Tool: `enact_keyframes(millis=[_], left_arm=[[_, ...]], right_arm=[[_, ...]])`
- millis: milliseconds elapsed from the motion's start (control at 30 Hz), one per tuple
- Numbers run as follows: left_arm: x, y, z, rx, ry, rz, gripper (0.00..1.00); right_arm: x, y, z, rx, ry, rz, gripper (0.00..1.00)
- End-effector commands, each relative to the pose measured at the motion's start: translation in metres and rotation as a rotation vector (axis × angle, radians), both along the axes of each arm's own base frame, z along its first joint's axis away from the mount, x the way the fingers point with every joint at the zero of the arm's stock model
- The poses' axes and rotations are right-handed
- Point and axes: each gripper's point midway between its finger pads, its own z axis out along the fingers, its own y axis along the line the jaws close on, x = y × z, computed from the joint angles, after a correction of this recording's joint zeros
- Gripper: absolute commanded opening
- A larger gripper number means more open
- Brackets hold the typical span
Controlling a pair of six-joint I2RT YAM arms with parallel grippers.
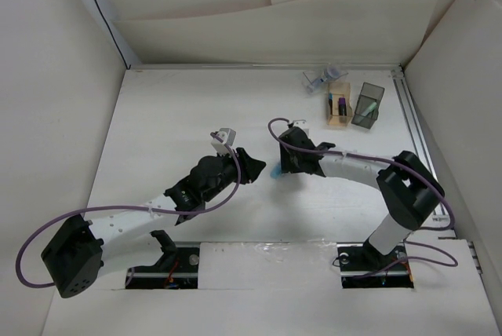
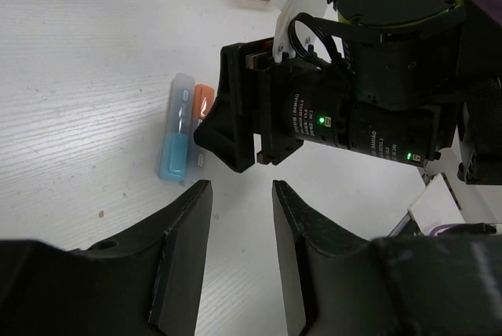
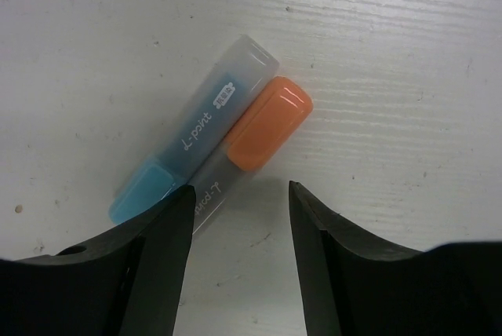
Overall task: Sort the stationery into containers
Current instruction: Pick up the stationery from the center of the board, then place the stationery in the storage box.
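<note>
Two short clear-bodied markers lie side by side on the white table, one with a blue end (image 3: 188, 144) and one with an orange end (image 3: 263, 124). My right gripper (image 3: 239, 195) is open and hovers right over them, its left finger above the orange-ended marker's clear body. Both markers also show in the left wrist view, blue (image 2: 176, 136) and orange (image 2: 204, 100). My left gripper (image 2: 241, 195) is open and empty, just left of the right gripper (image 1: 281, 169). At the back right stand the amber-orange box (image 1: 339, 104), the smoky grey box (image 1: 367, 105) and the clear box (image 1: 321, 78).
The amber box holds a dark marker with purple (image 1: 343, 104). The grey box holds something green (image 1: 369, 107). White walls close in the table on the left, back and right. The two grippers (image 1: 249, 167) nearly touch at mid-table.
</note>
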Motion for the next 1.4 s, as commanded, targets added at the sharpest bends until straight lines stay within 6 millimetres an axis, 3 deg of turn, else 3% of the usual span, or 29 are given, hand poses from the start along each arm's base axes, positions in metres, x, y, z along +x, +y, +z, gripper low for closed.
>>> enact_keyframes(millis=[0,200,267,300,400,433,467,600,667,700,733,867,933,1033,1167,1200,1300,1333,1367], left_arm=[[0.001,0.001,0.011,-0.04,-0.028,0.008,0.33],[0.0,0.0,0.011,-0.041,-0.027,-0.002,0.33],[-0.001,0.001,0.007,-0.034,-0.021,-0.002,0.33],[-0.001,0.001,0.007,-0.034,-0.021,-0.002,0.33],[-0.001,0.001,0.007,-0.041,-0.015,-0.001,0.33],[-0.001,0.001,0.007,-0.041,-0.015,-0.001,0.33],[-0.001,0.001,0.007,-0.041,-0.015,-0.001,0.33],[-0.001,0.001,0.007,-0.041,-0.015,-0.001,0.33],[-0.001,0.001,0.007,-0.041,-0.015,-0.001,0.33],[-0.001,0.001,0.007,-0.041,-0.015,-0.001,0.33],[-0.001,0.001,0.007,-0.041,-0.015,-0.001,0.33],[-0.001,0.001,0.007,-0.041,-0.015,-0.001,0.33],[-0.001,0.0,0.006,-0.041,-0.015,-0.001,0.33],[-0.002,-0.001,0.006,-0.042,-0.013,-0.01,0.33],[-0.002,-0.001,0.006,-0.042,-0.013,-0.01,0.33],[-0.002,-0.001,0.006,-0.042,-0.013,-0.01,0.33],[-0.002,-0.001,0.006,-0.042,-0.013,-0.01,0.33],[-0.003,-0.002,0.006,-0.043,-0.012,-0.019,0.33],[-0.003,-0.003,0.003,-0.036,-0.006,-0.019,0.33]], right_arm=[[0.016,0.009,0.01,0.035,-0.059,-0.03,0.57],[0.022,-0.007,-0.006,0.023,-0.041,-0.08,0.52],[0.027,-0.009,-0.005,0.032,-0.051,-0.091,0.21],[0.027,-0.009,-0.005,0.032,-0.051,-0.091,0.16],[0.026,-0.015,-0.003,0.011,-0.055,-0.104,0.21],[0.026,-0.015,-0.003,0.011,-0.056,-0.104,0.27],[0.027,-0.016,0.001,0.011,-0.067,-0.109,0.4],[0.029,-0.023,-0.002,0.002,-0.066,-0.121,0.46],[0.031,-0.024,-0.006,0.008,-0.057,-0.123,0.34],[0.033,-0.027,-0.006,0.008,-0.057,-0.132,0.17],[0.033,-0.028,-0.006,0.002,-0.062,-0.137,0.12],[0.046,-0.039,0.033,0.03,-0.149,-0.168,0.05],[0.059,-0.044,0.068,0.059,-0.219,-0.174,0.03],[0.079,-0.072,0.113,0.051,-0.313,-0.226,0.03],[0.111,-0.135,0.155,0.009,-0.398,-0.34,0.05],[0.121,-0.163,0.166,0.008,-0.417,-0.394,0.05],[0.144,-0.197,0.177,-0.029,-0.422,-0.462,0.06],[0.151,-0.22,0.181,-0.05,-0.431,-0.523,0.06],[0.159,-0.231,0.19,-0.055,-0.452,-0.555,0.06]])
